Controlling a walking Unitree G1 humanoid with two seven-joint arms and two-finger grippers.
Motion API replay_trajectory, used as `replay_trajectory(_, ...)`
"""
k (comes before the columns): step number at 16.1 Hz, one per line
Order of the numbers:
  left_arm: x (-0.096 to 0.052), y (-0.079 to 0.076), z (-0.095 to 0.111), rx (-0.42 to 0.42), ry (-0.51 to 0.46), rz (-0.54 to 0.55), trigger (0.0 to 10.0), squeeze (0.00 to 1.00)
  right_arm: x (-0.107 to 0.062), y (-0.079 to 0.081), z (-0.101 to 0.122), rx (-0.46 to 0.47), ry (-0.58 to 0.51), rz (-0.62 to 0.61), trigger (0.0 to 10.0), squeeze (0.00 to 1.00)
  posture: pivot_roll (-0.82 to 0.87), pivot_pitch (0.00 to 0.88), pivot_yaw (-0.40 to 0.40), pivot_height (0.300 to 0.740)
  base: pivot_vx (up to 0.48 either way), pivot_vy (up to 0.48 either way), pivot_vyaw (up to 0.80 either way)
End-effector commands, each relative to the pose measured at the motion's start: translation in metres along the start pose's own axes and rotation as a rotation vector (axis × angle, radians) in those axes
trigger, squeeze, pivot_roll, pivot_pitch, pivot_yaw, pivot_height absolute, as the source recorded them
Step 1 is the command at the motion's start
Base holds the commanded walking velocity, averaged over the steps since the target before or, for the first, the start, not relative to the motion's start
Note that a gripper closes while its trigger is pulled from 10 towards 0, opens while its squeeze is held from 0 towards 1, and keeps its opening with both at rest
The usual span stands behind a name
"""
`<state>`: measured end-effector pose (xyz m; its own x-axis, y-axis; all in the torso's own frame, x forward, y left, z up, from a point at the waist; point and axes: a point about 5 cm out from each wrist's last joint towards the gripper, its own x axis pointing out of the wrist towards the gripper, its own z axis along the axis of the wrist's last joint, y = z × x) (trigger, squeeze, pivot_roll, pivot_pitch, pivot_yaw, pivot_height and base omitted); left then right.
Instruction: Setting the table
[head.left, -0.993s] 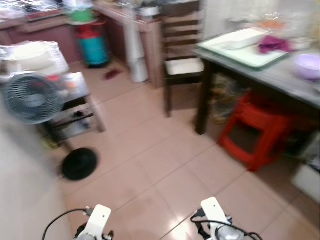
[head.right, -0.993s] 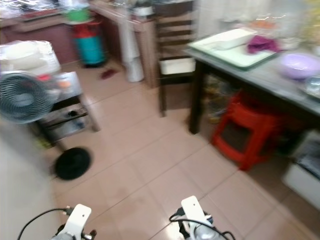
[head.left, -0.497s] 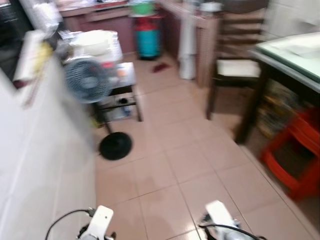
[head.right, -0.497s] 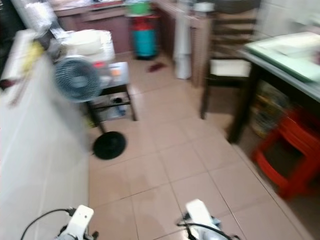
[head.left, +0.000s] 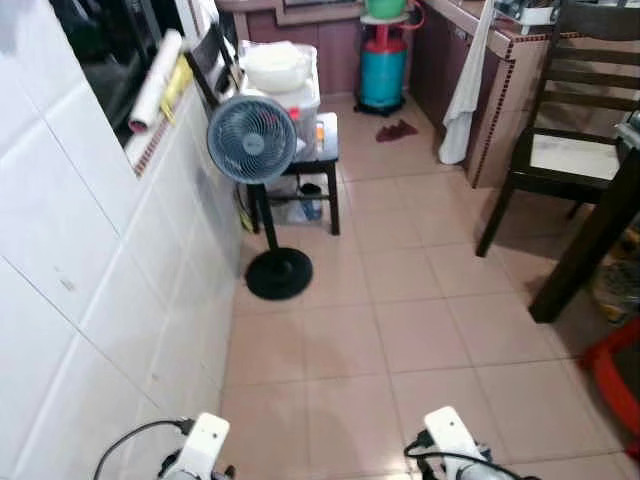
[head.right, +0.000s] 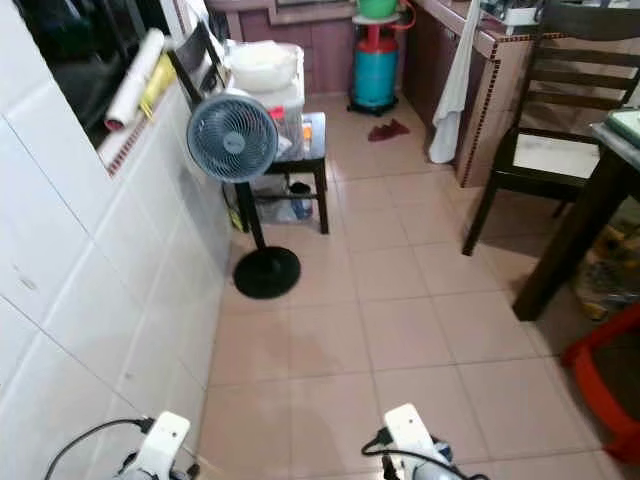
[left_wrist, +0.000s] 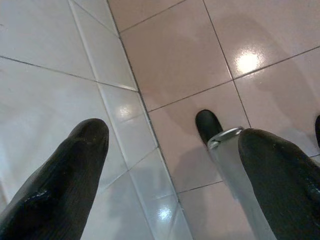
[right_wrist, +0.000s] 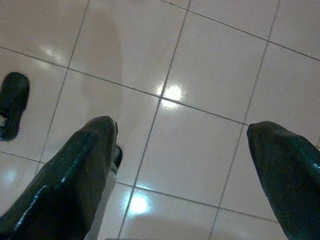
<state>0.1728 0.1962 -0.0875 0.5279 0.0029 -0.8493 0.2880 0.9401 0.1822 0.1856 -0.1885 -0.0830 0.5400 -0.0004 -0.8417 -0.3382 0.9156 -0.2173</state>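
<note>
Both grippers hang low, spread wide and empty: left gripper (left_wrist: 170, 165) beside a white tiled wall (head.left: 90, 290), right gripper (right_wrist: 182, 165) over pink floor tiles (head.left: 400, 340). Ahead stands a pedestal fan (head.left: 252, 140); farther right, a dark chair (head.left: 565, 150) and table leg (head.left: 590, 250). No legible writing.

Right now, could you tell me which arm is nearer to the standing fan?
Left. The left arm hangs beside the tiled wall, on the standing fan side; the right arm hangs farther across.

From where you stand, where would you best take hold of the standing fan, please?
Probably the thin black pole between the round head and flat base. It stands upright and bare, so an end effector could close around it from the open floor side, away from the tiled wall.
</note>
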Motion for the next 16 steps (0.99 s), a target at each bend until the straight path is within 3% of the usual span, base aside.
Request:
replay_trajectory(1,0.000,0.006,0.000,0.011,0.002,0.016,10.0,0.00,0.000,0.005,-0.001,0.003,-0.009,0.020,10.0,0.00,-0.14,0.010,0.037,0.740,0.000,-0.428,0.00)
replay_trajectory(11,-0.001,0.005,-0.002,0.013,0.006,0.019,10.0,0.00,0.000,0.011,0.002,-0.016,-0.019,0.034,10.0,0.00,-0.13,0.006,0.036,0.740,0.000,-0.465,0.00)
replay_trajectory(13,0.000,0.005,0.002,0.013,-0.004,0.029,10.0,0.00,0.001,0.012,0.005,-0.020,-0.024,0.037,10.0,0.00,-0.13,0.006,0.035,0.740,0.000,0.000,0.00)
replay_trajectory(16,0.000,0.010,0.006,0.003,-0.009,0.043,10.0,0.00,0.002,0.012,0.009,-0.032,-0.034,0.040,10.0,0.00,-0.13,0.004,0.033,0.740,0.000,0.000,0.80)
